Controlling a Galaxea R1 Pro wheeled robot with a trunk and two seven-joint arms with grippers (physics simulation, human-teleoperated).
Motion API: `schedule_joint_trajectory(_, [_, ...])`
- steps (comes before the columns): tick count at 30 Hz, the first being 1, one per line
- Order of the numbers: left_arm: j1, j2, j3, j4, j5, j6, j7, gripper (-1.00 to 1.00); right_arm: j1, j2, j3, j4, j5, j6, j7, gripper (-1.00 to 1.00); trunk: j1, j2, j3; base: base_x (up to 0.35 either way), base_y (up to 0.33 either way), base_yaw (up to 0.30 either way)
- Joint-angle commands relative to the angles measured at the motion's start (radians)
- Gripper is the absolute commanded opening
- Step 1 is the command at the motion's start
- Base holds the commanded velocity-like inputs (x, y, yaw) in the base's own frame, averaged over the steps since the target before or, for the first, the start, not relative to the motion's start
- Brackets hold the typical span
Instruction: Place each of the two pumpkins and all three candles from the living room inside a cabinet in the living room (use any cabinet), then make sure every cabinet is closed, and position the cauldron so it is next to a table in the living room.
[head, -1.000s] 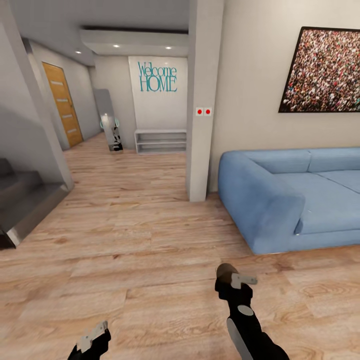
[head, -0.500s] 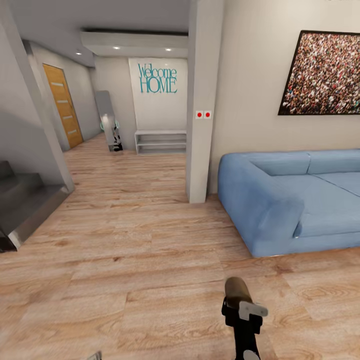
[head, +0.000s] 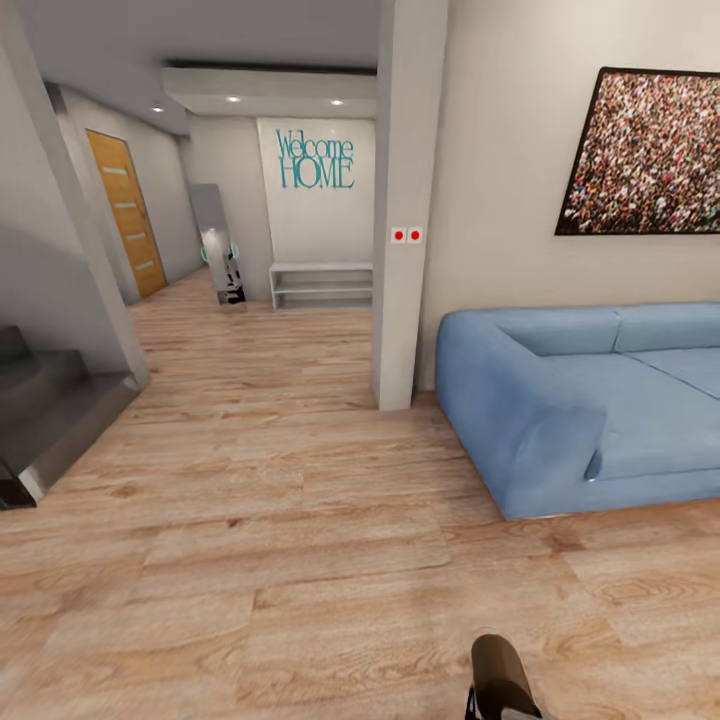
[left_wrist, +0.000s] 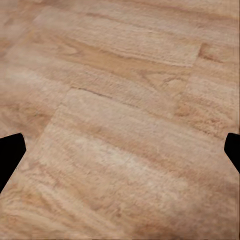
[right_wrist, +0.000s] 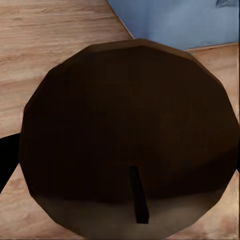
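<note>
Head view: blue sofa (head: 590, 400) at right, wood floor (head: 250, 500), a candle (head: 497, 668) at bottom edge. Left wrist: left gripper (left_wrist: 120, 150) spread wide over floor. Right wrist: right gripper (right_wrist: 122, 150) pinching the candle, wick visible

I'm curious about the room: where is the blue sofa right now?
In the head view, the sofa stands at the right, against the wall under the picture, just right of the pillar.
</note>
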Motion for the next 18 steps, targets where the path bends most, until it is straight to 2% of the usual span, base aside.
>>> schedule_joint_trajectory(1, [0.011, 0.001, -0.009, -0.003, -0.001, -0.003, 0.010, 1.00, -0.001, 0.001, 0.009, 0.017, -0.001, -0.015, -0.003, -1.00, -0.004, 0.007, 0.003, 0.000, 0.000, 0.000])
schedule_joint_trajectory(4, [0.061, 0.001, -0.010, 0.019, -0.002, -0.006, 0.009, 1.00, -0.001, 0.005, 0.003, 0.057, -0.026, -0.029, -0.002, -1.00, -0.016, 0.028, 0.012, 0.000, 0.000, 0.000])
schedule_joint_trajectory(5, [0.103, 0.002, -0.009, 0.024, -0.002, -0.015, -0.005, 1.00, -0.001, 0.004, 0.002, 0.116, -0.077, -0.033, 0.013, -1.00, -0.019, 0.035, 0.015, 0.000, 0.000, -0.005])
schedule_joint_trajectory(11, [0.140, 0.003, -0.009, 0.025, -0.002, -0.039, -0.083, 1.00, -0.001, 0.003, 0.002, 0.176, -0.089, -0.047, 0.020, -1.00, -0.042, 0.077, 0.036, 0.000, 0.000, -0.135])
schedule_joint_trajectory(13, [0.149, 0.003, -0.009, 0.026, -0.002, -0.041, -0.111, 1.00, -0.001, 0.005, 0.003, 0.215, -0.090, -0.074, 0.020, -1.00, -0.050, 0.091, 0.044, 0.000, 0.000, -0.231])
schedule_joint_trajectory(14, [0.153, 0.000, -0.010, 0.026, -0.002, -0.040, -0.129, 1.00, -0.001, 0.014, 0.005, 0.298, -0.090, -0.144, 0.021, -1.00, -0.054, 0.098, 0.047, 0.000, 0.000, -0.284])
schedule_joint_trajectory(18, [0.154, -0.003, -0.010, 0.027, -0.002, -0.033, -0.133, 1.00, -0.001, 0.019, 0.004, 0.334, -0.090, -0.173, 0.050, -1.00, -0.069, 0.126, 0.060, 0.000, 0.000, -0.292])
